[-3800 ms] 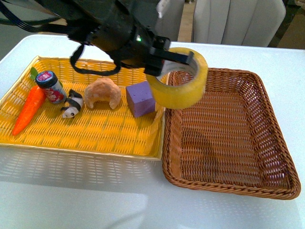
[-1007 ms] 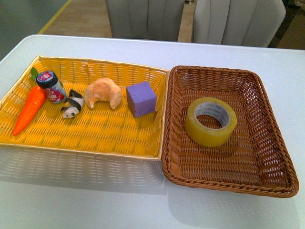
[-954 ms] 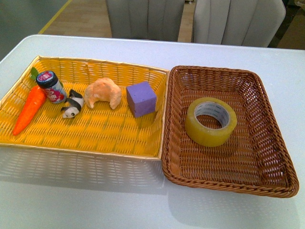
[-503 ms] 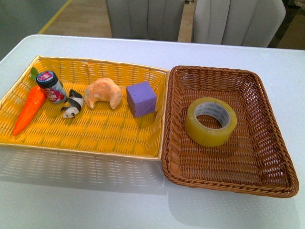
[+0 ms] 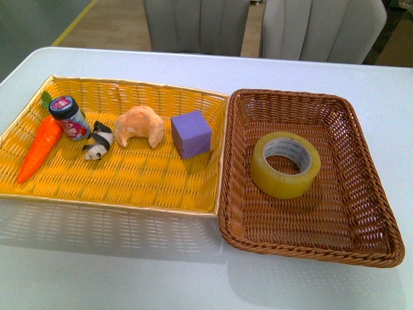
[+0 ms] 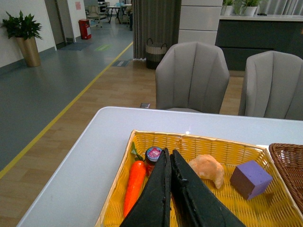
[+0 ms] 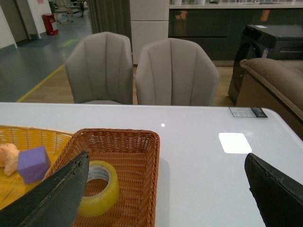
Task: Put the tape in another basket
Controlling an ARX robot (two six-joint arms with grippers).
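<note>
Wide roll of translucent yellowish packing tape with white printed core (image 5: 286, 164) lies flat, hole up, inside the dark brown woven wicker basket (image 5: 372, 161), roughly mid-floor, a bit toward its far half. Basket sits near the middle of the counter's (image 5: 193, 278) width. Task looks done.

Handling, as a judgement: stiff ring, moderately light, smooth outer wrap likely a bit slick. Best hold is one finger through the core, the other on the outer wall, pinching the ring wall; the card core gives firmer bite than film. Not fragile. Clear of the basket walls on all sides, so there's room to come down from above.

Around: bright yellow woven basket (image 5: 122, 187) touching the brown one on its left, holding purple foam cube (image 5: 191, 133), croissant-shaped toy (image 5: 140, 126), small panda figure (image 5: 97, 141), small printed can (image 5: 69, 117), orange toy carrot (image 5: 39, 147). Nothing blocks the tape.

Left hand (image 6: 170, 156): fingers pressed together, empty, on the near side of the yellow basket. Right hand (image 7: 165, 198): fingers spread wide, empty, on the near side of the brown basket.
</note>
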